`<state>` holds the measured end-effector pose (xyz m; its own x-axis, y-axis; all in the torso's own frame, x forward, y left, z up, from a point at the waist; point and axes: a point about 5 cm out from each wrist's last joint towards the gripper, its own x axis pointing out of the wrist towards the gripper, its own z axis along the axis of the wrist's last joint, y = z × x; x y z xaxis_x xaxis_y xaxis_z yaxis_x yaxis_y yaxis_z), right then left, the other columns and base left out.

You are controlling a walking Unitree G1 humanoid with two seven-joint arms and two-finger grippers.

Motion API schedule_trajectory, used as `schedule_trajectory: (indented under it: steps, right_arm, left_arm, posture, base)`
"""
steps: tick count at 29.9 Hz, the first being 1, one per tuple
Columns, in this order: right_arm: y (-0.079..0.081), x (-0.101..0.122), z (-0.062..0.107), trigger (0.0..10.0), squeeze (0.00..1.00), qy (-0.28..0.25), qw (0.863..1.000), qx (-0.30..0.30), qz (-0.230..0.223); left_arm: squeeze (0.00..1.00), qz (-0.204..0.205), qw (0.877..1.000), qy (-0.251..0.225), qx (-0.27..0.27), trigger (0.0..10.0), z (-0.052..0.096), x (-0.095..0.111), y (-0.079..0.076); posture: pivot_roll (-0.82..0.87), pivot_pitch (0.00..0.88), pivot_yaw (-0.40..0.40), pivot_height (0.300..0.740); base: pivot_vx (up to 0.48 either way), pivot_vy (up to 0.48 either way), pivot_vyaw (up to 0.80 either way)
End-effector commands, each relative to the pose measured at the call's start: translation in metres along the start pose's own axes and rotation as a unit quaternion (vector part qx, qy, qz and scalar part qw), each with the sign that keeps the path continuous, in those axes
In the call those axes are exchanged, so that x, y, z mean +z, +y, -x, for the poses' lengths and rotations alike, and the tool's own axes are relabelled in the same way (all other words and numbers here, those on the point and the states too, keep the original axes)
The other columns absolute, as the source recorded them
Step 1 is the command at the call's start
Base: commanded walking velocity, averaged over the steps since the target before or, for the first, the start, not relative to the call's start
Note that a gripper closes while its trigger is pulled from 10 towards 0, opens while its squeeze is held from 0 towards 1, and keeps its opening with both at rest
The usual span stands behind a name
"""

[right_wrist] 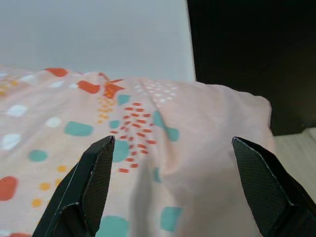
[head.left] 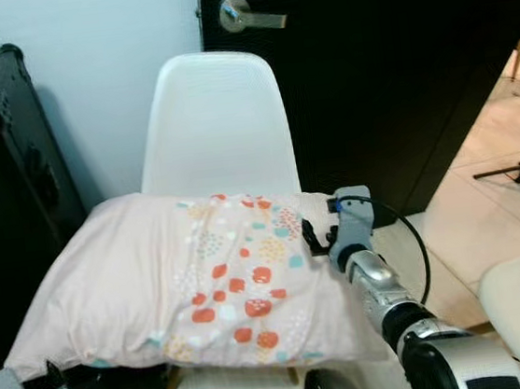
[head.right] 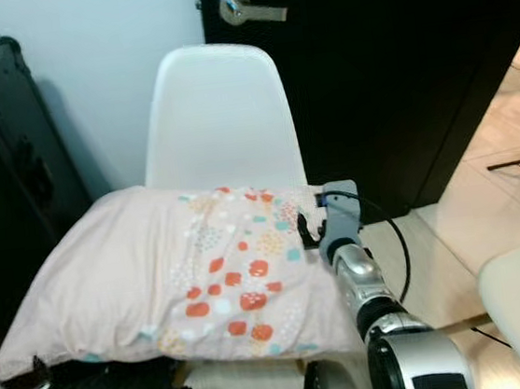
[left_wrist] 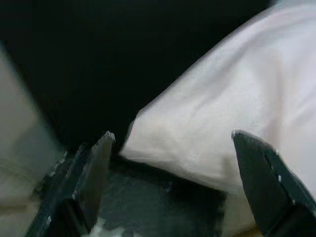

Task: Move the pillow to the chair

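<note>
At my far left stands a black case (head.left: 7, 158) against the pale wall (head.left: 105, 71). My left gripper (left_wrist: 173, 187) sits low by the pillow's near left corner, its fingers (left_wrist: 96, 173) spread wide apart with nothing between them, the pink edge just beyond their tips. The pillow (head.left: 186, 287) lies flat across the seat of the white chair (head.left: 217, 124), overhanging it on both sides; its left part is plain pink, its right part dotted with orange, teal and white. My right gripper (right_wrist: 170, 182) is at the pillow's right end, fingers (right_wrist: 256, 177) open over the patterned cloth, not clamped on it. Behind the chair is a dark door (head.left: 386, 67) with a silver handle (head.left: 244, 15), and tiled floor (head.left: 493, 177) lies to my right
</note>
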<state>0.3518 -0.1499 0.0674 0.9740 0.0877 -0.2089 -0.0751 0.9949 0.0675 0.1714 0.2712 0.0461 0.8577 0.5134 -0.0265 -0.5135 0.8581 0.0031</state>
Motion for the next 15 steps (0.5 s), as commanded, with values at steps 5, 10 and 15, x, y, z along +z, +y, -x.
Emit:
schedule_trajectory:
  steps: [5,10,15]
  right_arm:
    - [-0.004,-0.002,0.002,10.0,0.00,-0.007,1.000,-0.007,-0.014]
    - [-0.003,-0.002,0.003,10.0,0.00,-0.011,1.000,-0.005,-0.026]
    - [0.005,-0.002,0.003,10.0,0.00,-0.015,0.999,0.028,-0.042]
  left_arm:
    - [0.00,-0.006,0.968,-0.099,-0.229,10.0,-0.001,0.045,-0.076]
    - [0.00,-0.035,0.939,-0.145,-0.311,10.0,-0.020,0.067,-0.117]
    - [0.00,-0.126,0.949,-0.088,-0.276,10.0,-0.065,0.054,-0.131]
  posture:
    - [0.08,0.000,-0.148,0.602]
    - [0.08,0.000,-0.146,0.602]
    - [0.07,0.000,-0.140,0.602]
  base:
    - [0.000,0.000,0.00]
    - [0.000,0.000,0.00]
    - [0.000,0.000,0.00]
